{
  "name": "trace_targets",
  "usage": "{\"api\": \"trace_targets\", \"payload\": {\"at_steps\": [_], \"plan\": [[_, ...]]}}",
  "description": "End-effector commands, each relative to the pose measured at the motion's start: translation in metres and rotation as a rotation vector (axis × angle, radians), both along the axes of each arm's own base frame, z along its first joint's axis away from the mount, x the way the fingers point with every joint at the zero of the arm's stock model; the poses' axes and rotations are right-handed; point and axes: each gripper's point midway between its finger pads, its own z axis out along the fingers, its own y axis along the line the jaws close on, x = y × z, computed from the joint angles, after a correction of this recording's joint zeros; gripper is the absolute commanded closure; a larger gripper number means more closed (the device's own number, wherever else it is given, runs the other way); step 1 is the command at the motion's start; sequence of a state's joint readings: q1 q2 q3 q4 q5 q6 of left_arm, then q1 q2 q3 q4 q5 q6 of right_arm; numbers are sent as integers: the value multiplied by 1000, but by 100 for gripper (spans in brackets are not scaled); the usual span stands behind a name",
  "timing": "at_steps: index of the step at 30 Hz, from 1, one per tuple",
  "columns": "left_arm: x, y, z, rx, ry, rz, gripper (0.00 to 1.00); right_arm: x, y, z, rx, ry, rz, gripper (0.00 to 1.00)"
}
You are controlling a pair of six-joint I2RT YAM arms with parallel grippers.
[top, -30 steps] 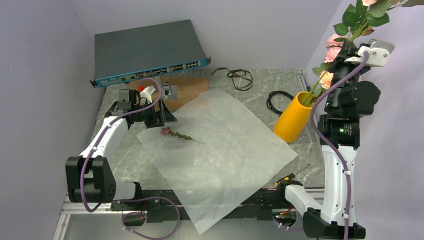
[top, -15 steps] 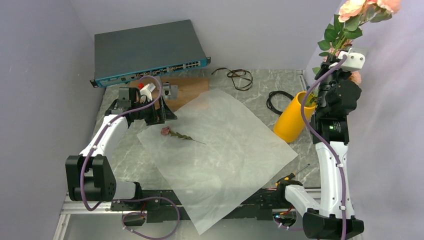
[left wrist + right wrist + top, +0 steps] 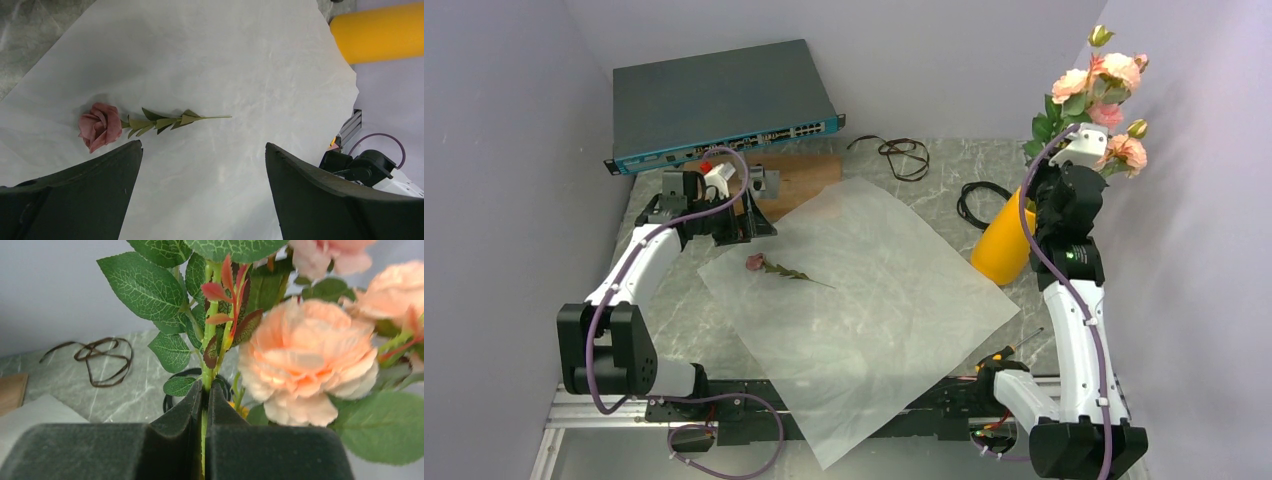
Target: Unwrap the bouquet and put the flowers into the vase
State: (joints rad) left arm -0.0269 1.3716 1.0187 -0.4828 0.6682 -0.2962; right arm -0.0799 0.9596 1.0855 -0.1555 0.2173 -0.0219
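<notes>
While right gripper (image 3: 204, 390) pinches flowers (image 3: 1096, 85) stems-down, blooms up, by vase (image 3: 999, 248), left gripper (image 3: 202, 146) spread wide.

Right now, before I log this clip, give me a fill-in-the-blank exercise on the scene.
1. The right jaws are shut on the ____ of the flowers.
2. One loose rose lies on the ____.
3. The left jaws stand ____.

Missing words: stems; paper; open.
</notes>
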Motion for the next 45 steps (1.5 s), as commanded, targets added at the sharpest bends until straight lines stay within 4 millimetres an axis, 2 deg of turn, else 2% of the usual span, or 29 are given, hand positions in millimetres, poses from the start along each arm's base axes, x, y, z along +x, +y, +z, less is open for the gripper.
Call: {"api": "trace_targets", "payload": {"at_steps": [1, 6, 11, 18, 24, 30, 37, 41, 45], "plan": [[12, -1, 13, 9, -66, -24, 1, -20, -2, -16, 82, 39, -43, 96], [13, -3, 12, 0, -58, -26, 1, -37, 1, -36, 118, 109, -44, 77], [13, -3, 11, -2, -51, -30, 0, -51, 4, -37, 131, 131, -40, 57], [15, -5, 10, -16, -39, -36, 1, -66, 10, -44, 151, 190, -22, 36], [13, -5, 9, -12, -34, -46, 1, -90, 34, -66, 171, 341, 101, 23], [5, -6, 5, -9, -27, -65, 0, -111, 71, -74, 93, 458, 370, 17], [-3, -7, 3, -4, -52, -111, 1, -139, 106, -96, 18, 654, 680, 17], [-7, -7, 3, 2, -72, -131, 0, -135, 118, -108, 24, 730, 772, 18], [-9, -7, 5, 1, -73, -121, 1, -125, 129, -114, -65, 768, 823, 17]]}}
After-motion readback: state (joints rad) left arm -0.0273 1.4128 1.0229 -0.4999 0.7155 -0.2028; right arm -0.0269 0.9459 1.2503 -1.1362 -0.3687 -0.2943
